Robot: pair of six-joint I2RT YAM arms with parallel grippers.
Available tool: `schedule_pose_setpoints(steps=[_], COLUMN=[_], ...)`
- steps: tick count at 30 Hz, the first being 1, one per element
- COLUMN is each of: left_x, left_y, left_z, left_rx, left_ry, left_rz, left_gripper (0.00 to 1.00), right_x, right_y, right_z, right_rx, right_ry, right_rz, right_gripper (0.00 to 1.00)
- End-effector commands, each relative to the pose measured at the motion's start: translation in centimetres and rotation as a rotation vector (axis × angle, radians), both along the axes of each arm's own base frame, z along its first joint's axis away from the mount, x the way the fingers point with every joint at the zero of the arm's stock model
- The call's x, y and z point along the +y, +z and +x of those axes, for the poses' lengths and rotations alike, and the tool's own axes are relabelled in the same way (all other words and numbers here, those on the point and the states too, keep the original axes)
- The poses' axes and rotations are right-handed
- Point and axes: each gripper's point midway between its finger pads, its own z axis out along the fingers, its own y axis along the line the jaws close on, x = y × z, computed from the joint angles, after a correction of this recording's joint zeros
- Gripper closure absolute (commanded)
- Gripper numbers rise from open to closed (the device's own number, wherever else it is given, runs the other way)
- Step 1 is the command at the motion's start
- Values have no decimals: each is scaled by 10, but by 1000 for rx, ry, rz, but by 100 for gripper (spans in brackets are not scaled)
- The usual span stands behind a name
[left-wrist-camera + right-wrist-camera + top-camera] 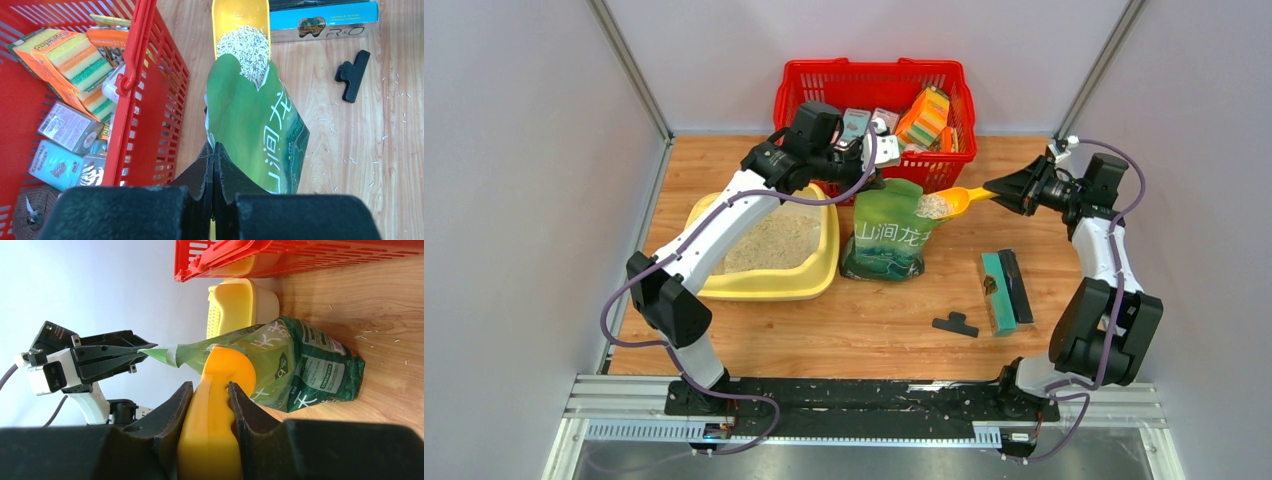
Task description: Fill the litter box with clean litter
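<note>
Right gripper, clamped on the scoop of clean litter, should carry it level to the litter box; left gripper pinches the green bag.

left tool pinched tight, far forward | right tool clamped, apparently level

My right gripper is dull black and a bit rough. It pinches the scoop, which is smooth, shiny orange plastic. My left gripper, dull black too, grips the green bag, a thin, glossy, wrinkly plastic. The litter in the scoop is dry, pale, rough little grains. The litter box is smooth yellow plastic. The table is matt wood with lines in it. The basket is shiny red plastic.
</note>
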Motion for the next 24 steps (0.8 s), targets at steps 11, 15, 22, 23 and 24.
schedule_pose_setpoints(steps=[11, 15, 22, 23, 24], left_x=[3, 5, 6, 6, 7], left_y=[80, 80, 80, 81, 82], left_z=[4, 3, 0, 0, 0], left_rx=[-187, -185, -196, -200, -203], left_ry=[25, 22, 14, 16, 14], left_rz=[-145, -142, -132, -136, -135], left_gripper=[100, 100, 100, 100, 100], right_x=[-2, -6, -7, -6, -5], right_y=[-26, -26, 2, 7, 9], right_z=[4, 14, 16, 15, 14], right_rx=[18, 6, -32, -40, -62], right_ry=[51, 21, 23, 29, 34], right_rz=[70, 80, 88, 87, 74], right_gripper=[100, 100, 100, 100, 100])
